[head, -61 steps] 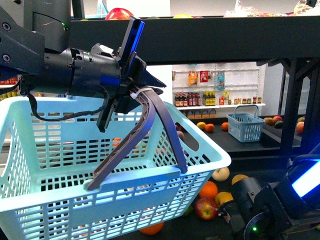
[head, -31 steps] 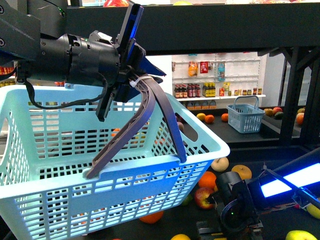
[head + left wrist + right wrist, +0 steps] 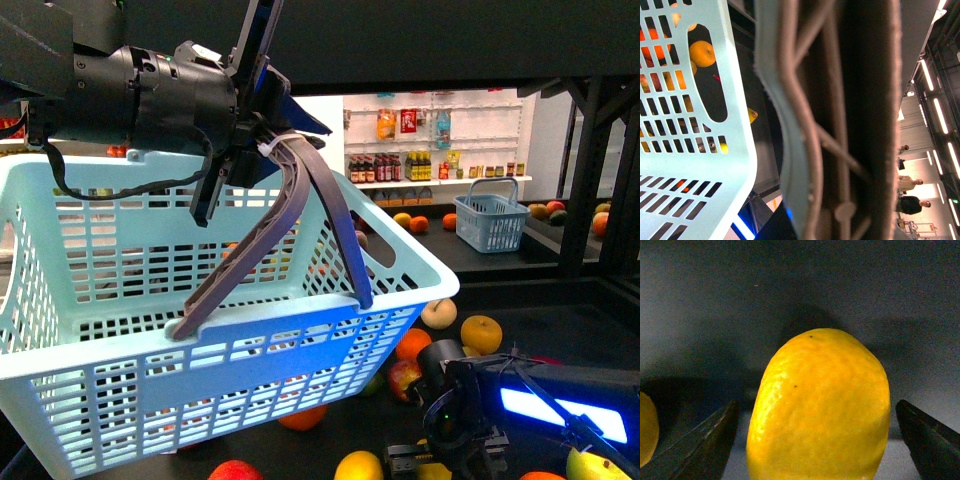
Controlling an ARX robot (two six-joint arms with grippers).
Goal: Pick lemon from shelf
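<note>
A pale blue basket with a grey handle hangs tilted above scattered oranges and apples.

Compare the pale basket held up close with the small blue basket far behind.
The near basket is pale mint with grey handles; the far basket is darker blue with a blue handle. The near basket hangs tilted from the left end effector; the far basket stands level on a black tier. Both have slotted walls.

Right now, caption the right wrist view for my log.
Open right gripper flanks a lemon on the dark shelf.
</note>
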